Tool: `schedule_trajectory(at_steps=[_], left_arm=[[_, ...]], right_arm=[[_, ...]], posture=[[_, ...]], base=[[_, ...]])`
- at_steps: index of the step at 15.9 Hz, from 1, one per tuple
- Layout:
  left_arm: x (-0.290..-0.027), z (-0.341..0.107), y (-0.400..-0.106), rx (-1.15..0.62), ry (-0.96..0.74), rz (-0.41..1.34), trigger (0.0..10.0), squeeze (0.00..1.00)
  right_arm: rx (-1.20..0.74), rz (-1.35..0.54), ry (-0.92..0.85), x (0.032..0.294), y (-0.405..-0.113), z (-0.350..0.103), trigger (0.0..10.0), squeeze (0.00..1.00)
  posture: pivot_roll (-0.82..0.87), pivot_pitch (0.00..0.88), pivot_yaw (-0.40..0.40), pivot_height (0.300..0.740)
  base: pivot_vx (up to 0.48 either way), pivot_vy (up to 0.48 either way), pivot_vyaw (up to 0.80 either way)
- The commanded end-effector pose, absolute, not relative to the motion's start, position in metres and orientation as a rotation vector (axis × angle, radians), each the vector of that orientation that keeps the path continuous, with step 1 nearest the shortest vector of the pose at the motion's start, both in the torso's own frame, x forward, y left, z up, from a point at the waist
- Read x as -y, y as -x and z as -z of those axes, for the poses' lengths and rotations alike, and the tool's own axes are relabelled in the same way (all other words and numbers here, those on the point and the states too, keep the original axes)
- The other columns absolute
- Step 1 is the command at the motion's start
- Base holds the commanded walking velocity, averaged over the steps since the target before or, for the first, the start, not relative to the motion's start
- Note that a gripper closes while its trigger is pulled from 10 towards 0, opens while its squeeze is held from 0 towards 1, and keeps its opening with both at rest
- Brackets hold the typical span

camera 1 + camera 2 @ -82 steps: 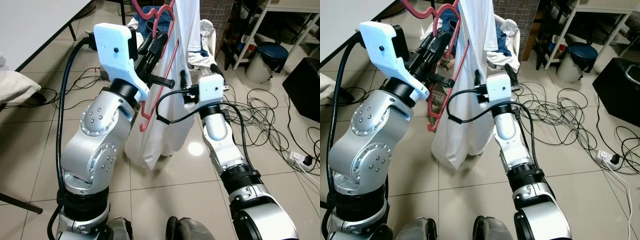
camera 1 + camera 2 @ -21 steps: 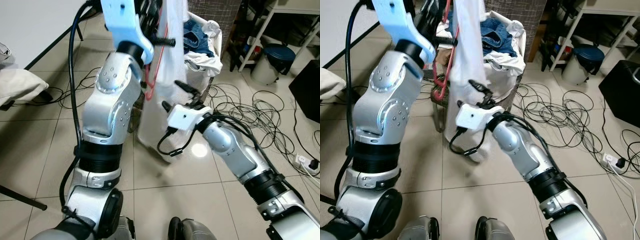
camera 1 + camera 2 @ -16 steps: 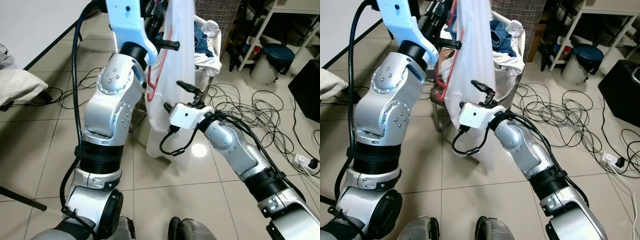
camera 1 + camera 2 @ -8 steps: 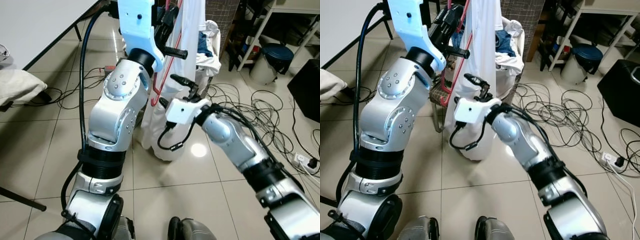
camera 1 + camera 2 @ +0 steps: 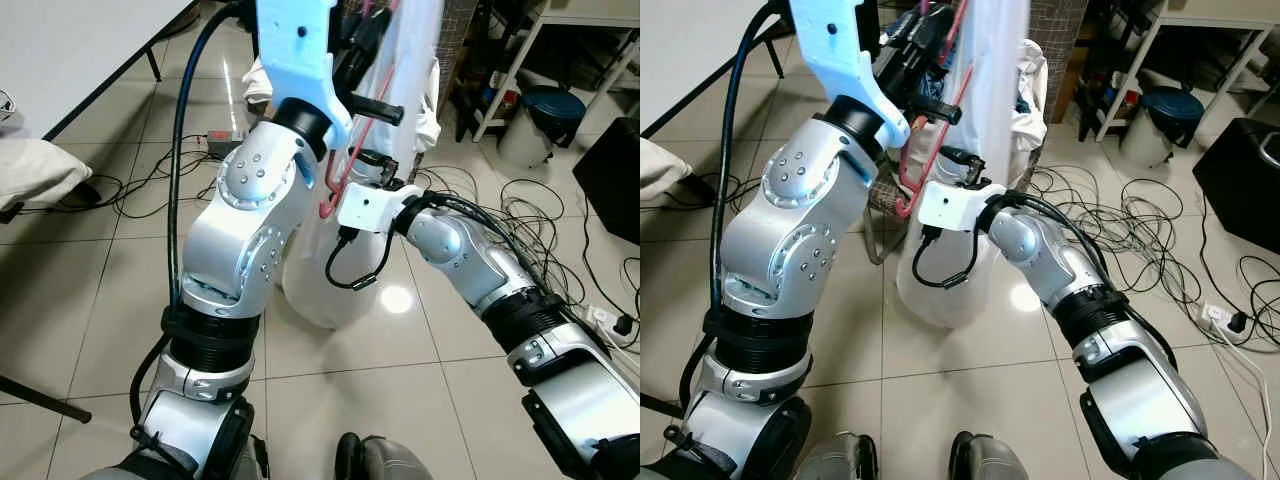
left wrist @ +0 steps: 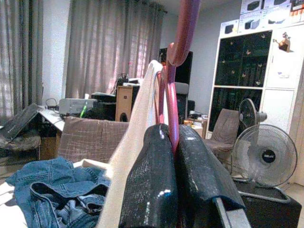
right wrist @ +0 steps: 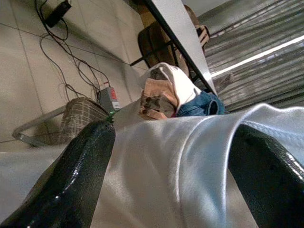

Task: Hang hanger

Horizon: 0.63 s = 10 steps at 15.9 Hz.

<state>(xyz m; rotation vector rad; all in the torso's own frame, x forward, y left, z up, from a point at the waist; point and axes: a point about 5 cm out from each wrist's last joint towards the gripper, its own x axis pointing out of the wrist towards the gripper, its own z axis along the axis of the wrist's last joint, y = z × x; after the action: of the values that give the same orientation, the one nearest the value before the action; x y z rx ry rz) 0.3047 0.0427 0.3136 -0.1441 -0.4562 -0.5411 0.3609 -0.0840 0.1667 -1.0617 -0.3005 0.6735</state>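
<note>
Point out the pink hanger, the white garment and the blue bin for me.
pink hanger (image 5: pixel 908 190), right eye view, lower curved corner of the frame.
white garment (image 5: pixel 950 280), right eye view, hanging lower part of the cloth.
blue bin (image 5: pixel 533 125), left eye view, its side wall.

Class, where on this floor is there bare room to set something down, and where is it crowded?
Bare tiles lie on the robot's left, between the table and the white garment; more lie just in front of the garment. The right side is crowded with tangled cables, a bin and shelving.

Left gripper (image 6: pixel 173 142) raised, jaws clamped, right gripper (image 7: pixel 166 152) forward, jaws spread
</note>
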Motion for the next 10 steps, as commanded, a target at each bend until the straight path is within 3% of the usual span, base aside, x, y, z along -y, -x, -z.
schedule_trajectory(at_steps=[1,4,6,10], left_arm=[[-0.044,-0.319,-0.300,0.487,0.143,0.547,10.0,0.00],[-0.048,-0.319,-0.306,0.480,0.118,0.515,10.0,0.00],[-0.052,-0.318,-0.312,0.475,0.099,0.486,10.0,0.00],[-0.048,-0.316,-0.323,0.458,0.114,0.457,10.0,0.00]], right_arm=[[0.282,-0.702,1.037,0.084,-0.358,-0.162,10.0,0.00],[0.241,-0.775,1.002,0.082,-0.348,-0.149,10.0,0.00],[0.245,-0.822,0.974,0.078,-0.337,-0.145,0.0,0.00],[0.234,-0.935,0.896,0.063,-0.308,-0.127,0.0,0.00]], posture=[[-0.03,0.113,-0.057,0.740],[-0.03,0.110,-0.058,0.740],[-0.03,0.109,-0.056,0.740],[-0.05,0.107,-0.044,0.740]], base=[[0.000,0.000,0.00],[0.000,0.000,0.00],[0.000,0.000,0.00],[0.000,0.000,0.00]])
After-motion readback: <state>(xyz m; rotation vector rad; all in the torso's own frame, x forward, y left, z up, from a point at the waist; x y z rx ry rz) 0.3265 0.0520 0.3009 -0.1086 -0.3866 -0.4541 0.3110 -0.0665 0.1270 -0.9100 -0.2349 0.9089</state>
